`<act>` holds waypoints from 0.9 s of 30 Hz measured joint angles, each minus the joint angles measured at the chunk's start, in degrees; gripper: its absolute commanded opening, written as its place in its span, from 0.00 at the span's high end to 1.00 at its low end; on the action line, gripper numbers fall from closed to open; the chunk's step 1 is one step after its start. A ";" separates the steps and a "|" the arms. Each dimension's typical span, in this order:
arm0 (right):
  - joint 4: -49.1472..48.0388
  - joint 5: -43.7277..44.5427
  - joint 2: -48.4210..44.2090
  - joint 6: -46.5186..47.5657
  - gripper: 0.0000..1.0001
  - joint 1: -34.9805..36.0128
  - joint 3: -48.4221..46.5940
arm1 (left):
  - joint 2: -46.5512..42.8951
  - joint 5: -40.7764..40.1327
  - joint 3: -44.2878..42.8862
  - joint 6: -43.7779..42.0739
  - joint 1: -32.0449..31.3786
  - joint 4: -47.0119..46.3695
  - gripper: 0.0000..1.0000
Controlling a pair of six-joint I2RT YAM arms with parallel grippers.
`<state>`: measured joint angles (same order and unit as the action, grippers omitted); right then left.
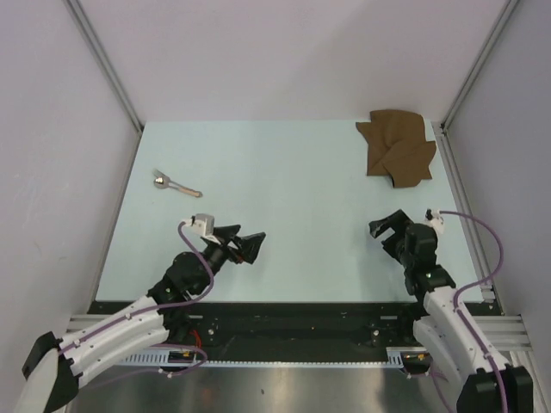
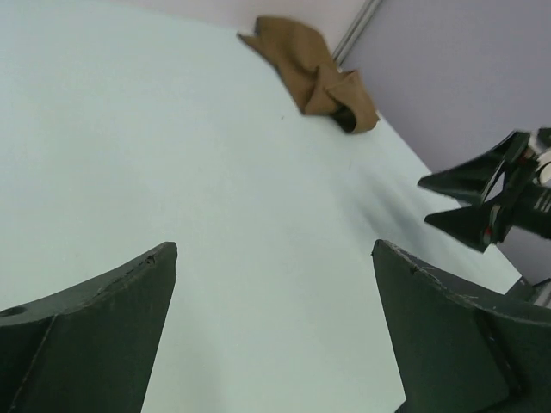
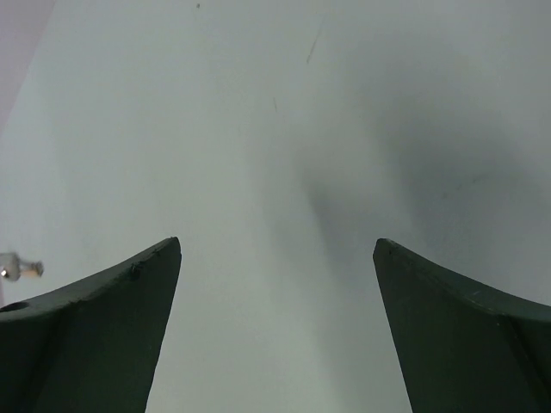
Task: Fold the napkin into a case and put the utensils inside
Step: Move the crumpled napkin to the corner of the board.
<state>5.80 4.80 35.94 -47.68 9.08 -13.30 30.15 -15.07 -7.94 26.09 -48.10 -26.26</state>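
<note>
Right wrist cam only caught a sliver of the utensil (image 3: 17, 269) at its left edge, the napkin (image 1: 398, 146) sat crumpled in the far right corner of the table (image 1: 293, 172), and my left tool (image 1: 248, 243) hovered higher than my right tool (image 1: 389, 225) near the front, both wide open and empty.

The napkin (image 1: 398, 146), in the upper right of the top view, looks like soft, matt brown cloth or thick paper (which of the two cannot be told), creased and without shine. The table (image 1: 284, 172) is a smooth, pale mint surface with a faint sheen and a few fine scuffs. The utensil (image 1: 176, 184), at the upper left, has a glossy metal head and a dull tan handle. The fingers (image 2: 86, 335) of the left gripper (image 2: 275, 249) and of the right gripper (image 3: 275, 245) appear to be matt dark plastic, slightly grainy. The frame rails (image 1: 103, 60) look like brushed aluminium; the walls (image 1: 43, 129) are matt and plain.
</note>
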 measured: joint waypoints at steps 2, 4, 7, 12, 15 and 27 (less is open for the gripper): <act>0.63 2.73 6.36 1.42 0.00 -0.63 -4.72 | 2.14 -1.51 -2.16 2.58 0.00 3.17 0.00; 1.99 4.15 15.06 3.48 0.00 -2.10 -11.67 | 2.69 -3.39 -5.97 5.66 0.00 8.48 0.00; 4.35 5.88 30.42 8.39 0.00 -4.28 -26.84 | 2.69 -5.07 -12.28 7.58 0.00 14.71 0.00; 8.57 11.39 57.18 20.87 0.02 -5.09 -57.44 | 2.47 -3.61 -15.45 6.86 0.02 18.99 0.00; 11.72 14.29 68.96 27.28 0.05 -5.07 -70.53 | 4.28 -0.74 -16.63 6.25 0.07 22.08 0.00; 26.75 17.14 95.45 37.99 0.82 -5.42 -92.26 | 14.91 9.86 -23.47 5.18 0.07 29.35 0.01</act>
<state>32.56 21.93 131.39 -9.69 3.66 -105.56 45.06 -5.21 -31.42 31.27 -48.03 3.09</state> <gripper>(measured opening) 0.414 0.996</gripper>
